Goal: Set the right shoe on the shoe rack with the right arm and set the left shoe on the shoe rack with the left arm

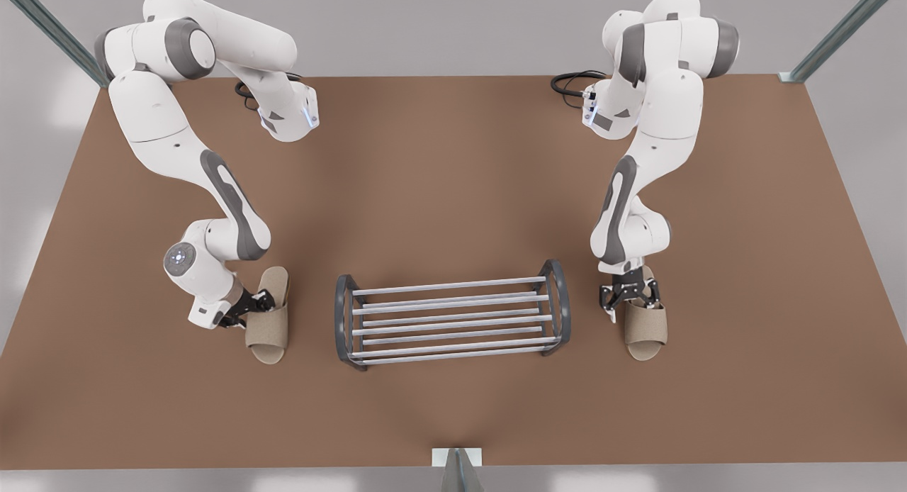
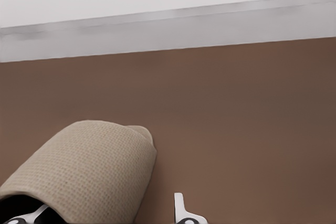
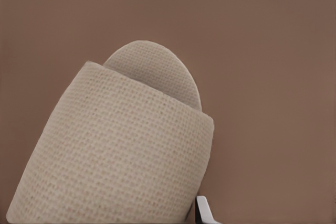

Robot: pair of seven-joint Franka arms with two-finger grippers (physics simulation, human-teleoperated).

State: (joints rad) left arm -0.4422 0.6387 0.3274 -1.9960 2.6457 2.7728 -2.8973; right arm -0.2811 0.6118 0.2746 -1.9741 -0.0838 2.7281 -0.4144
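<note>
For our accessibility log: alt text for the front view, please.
A silver-barred shoe rack stands bare between two beige slippers on a brown table. The left gripper is at the slipper on the front view's right, the right gripper at the other slipper.

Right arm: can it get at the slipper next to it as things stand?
Probably yes. The right gripper hangs directly over the middle of the slipper, with nothing between them. The shoe rack stands apart, toward the front view's right, out of the way.
</note>
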